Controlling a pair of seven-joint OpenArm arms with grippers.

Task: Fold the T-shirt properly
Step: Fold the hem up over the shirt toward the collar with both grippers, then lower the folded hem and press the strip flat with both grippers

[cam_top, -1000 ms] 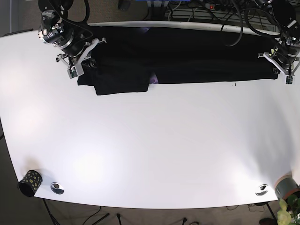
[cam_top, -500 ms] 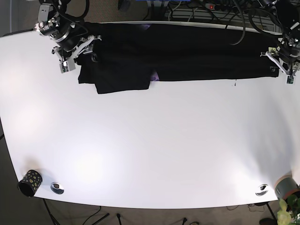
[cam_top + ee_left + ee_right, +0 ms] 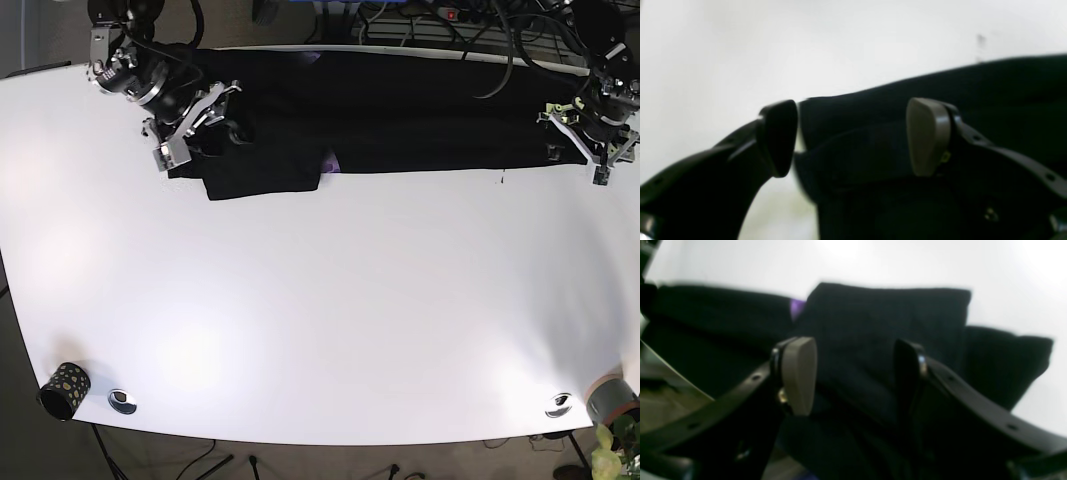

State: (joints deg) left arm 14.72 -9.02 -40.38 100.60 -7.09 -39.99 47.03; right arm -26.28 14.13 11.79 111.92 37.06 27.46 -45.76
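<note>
The black T-shirt (image 3: 400, 110) lies stretched in a long band along the far edge of the white table (image 3: 330, 300), with a folded flap (image 3: 262, 178) hanging lower at its left end. A purple bit (image 3: 328, 165) shows beside that flap. My right gripper (image 3: 198, 125) hovers over the shirt's left end; in the right wrist view it (image 3: 853, 373) is open, with black cloth (image 3: 887, 316) under its fingers (image 3: 798, 375). My left gripper (image 3: 578, 143) is at the shirt's right end; its wrist view shows it (image 3: 853, 138) open, with the cloth's edge (image 3: 853, 146) between its fingers (image 3: 928, 136).
A dotted black cup (image 3: 65, 390) stands at the near left corner beside a small metal disc (image 3: 122, 400). Another disc (image 3: 558, 405), a grey roll (image 3: 612, 398) and a plant (image 3: 605, 458) are at the near right corner. Cables (image 3: 420, 20) run behind the far edge.
My right gripper has shifted right and nearer, from the shirt's left tip onto its left end. My left gripper has moved slightly inward and nearer over the right end.
</note>
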